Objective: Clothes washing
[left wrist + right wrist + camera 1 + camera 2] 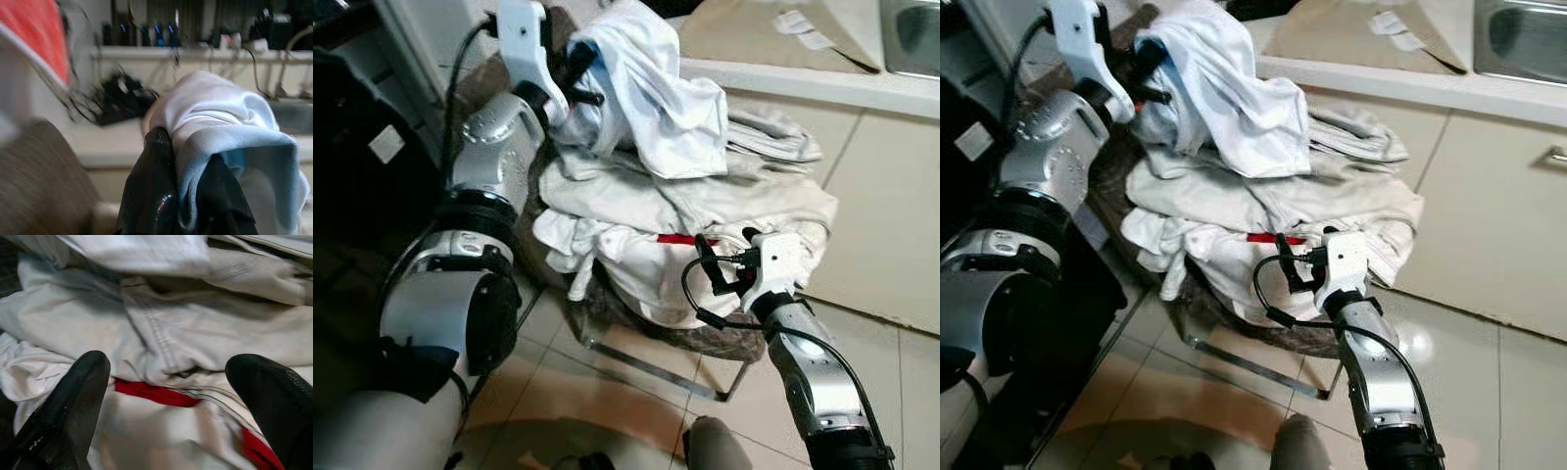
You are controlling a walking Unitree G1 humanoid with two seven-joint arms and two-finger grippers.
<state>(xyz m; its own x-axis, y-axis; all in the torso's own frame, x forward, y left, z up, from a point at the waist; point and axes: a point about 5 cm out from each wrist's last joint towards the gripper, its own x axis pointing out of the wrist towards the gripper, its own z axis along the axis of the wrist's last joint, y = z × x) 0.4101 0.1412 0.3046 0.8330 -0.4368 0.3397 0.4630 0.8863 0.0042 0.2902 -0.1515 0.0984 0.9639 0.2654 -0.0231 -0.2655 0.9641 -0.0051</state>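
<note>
Shirt [651, 93]: white, showing pale blue inside. Pile [705, 211] under the shirt: off-white and cream, one piece [773, 132] beside the shirt carrying fine grey stripes; red trim [675, 239] showing low in the pile. Chair [705, 338] under the pile: mottled brown-grey. Fingers [63, 411]: black. Floor [636, 411]: beige tiles.

heaped clothes [705, 211] fill the chair [646, 357], cabinet [891, 215] close right, open floor [636, 411] in front

no readable text, labels or numbers anywhere
</note>
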